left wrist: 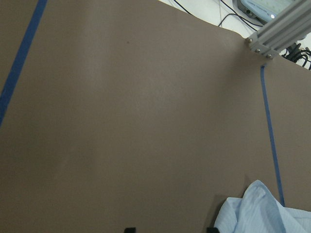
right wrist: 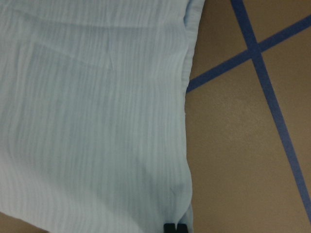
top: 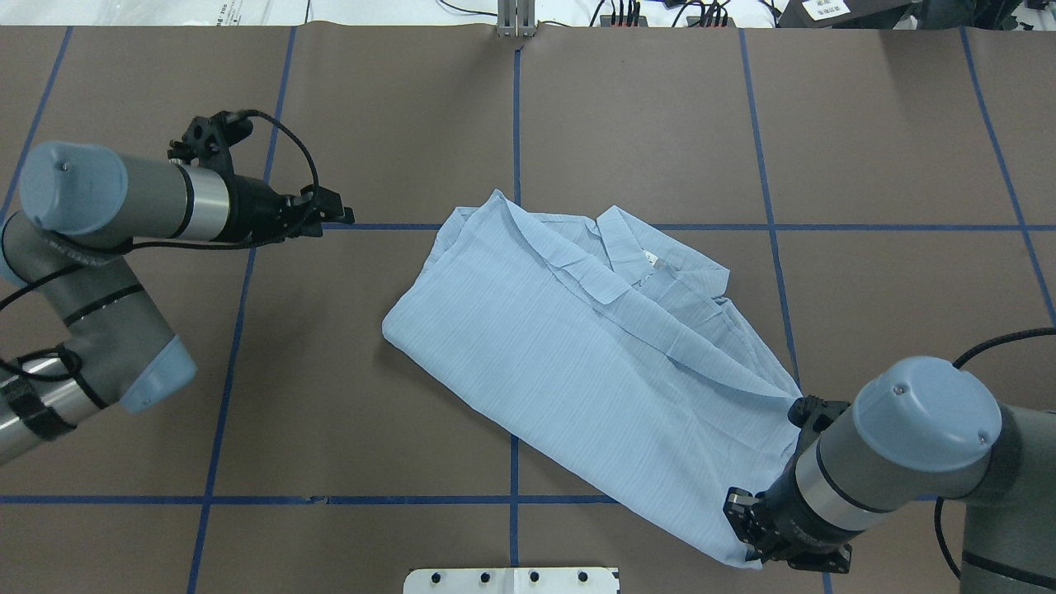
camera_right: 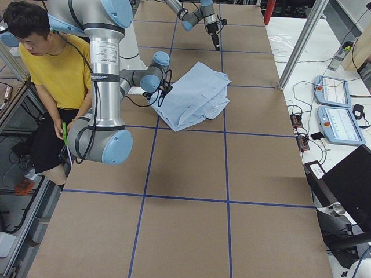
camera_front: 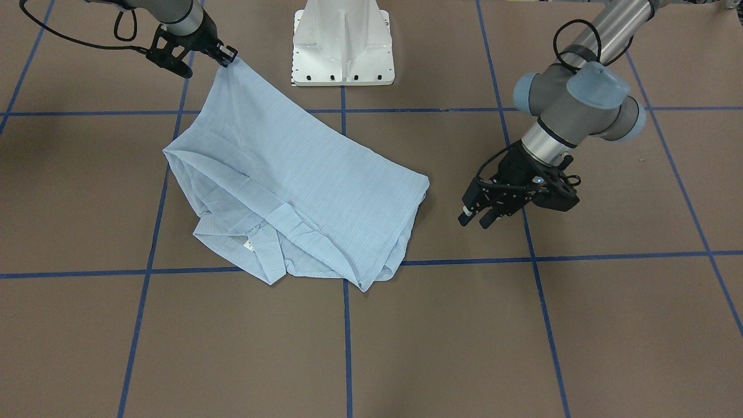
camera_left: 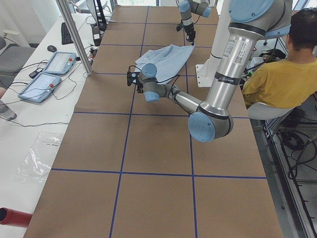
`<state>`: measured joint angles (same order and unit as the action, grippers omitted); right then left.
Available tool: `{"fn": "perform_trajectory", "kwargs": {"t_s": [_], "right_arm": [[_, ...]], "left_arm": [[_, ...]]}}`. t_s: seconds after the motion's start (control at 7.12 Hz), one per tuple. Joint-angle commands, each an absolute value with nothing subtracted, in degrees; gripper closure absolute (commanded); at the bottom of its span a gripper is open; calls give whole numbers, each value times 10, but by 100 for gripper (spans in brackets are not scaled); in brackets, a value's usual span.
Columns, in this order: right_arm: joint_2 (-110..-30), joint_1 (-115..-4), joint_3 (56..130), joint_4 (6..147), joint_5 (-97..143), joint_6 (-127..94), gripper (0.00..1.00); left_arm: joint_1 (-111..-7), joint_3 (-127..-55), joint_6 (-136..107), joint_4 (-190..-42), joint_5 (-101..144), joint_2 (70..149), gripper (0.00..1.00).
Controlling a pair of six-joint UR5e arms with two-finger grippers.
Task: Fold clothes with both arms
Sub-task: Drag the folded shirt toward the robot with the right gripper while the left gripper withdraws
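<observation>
Left tool (top: 334,210): black, two-finger, jaws part open and holding nothing. It hangs over the bare, brown paper-covered desk (top: 272,371) with its blue tape grid, on the left, well apart from the cloth.
Cloth: one light blue, thin, finely striped button-up shirt (top: 569,355), lying at mid-desk and reaching to the near right, with its collar (top: 615,247) on the far side.
Right tool (camera_front: 229,58): black, two-finger, pinched closed on the shirt's near right corner, which looks raised a little off the desk.
Done so far: judging by how it lies, the shirt is already doubled into a rough, slanted slab, and no sleeve hangs out loose.
Left to do: probably at least one more fold and some squaring up, since the edges are uneven and the far right side is rumpled.
Next move needs: likely the Left tool taking the shirt's left corner, so both ends travel together.
Risk: the thin fabric may slide or unfold if only one corner is pulled.
</observation>
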<state>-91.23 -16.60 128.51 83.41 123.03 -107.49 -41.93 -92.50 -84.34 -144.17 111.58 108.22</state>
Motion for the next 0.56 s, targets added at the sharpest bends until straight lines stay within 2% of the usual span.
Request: {"fn": "perform_trajectory", "kwargs": {"t_s": [0.0,0.28,0.42], "right_arm": [[-936,-124,1295,834,1230,-1075,100],[-942,-106,1301,833,1230,-1076,100],[-942,-94,1302,833,1230,-1078,67]], "left_arm": [[-348,-982,-917,-1441,1111,1053,34],[-322,-979,-928,-1441,1109,1054,33],[-314,-972,-927,-1441,1110,1057,33]]}}
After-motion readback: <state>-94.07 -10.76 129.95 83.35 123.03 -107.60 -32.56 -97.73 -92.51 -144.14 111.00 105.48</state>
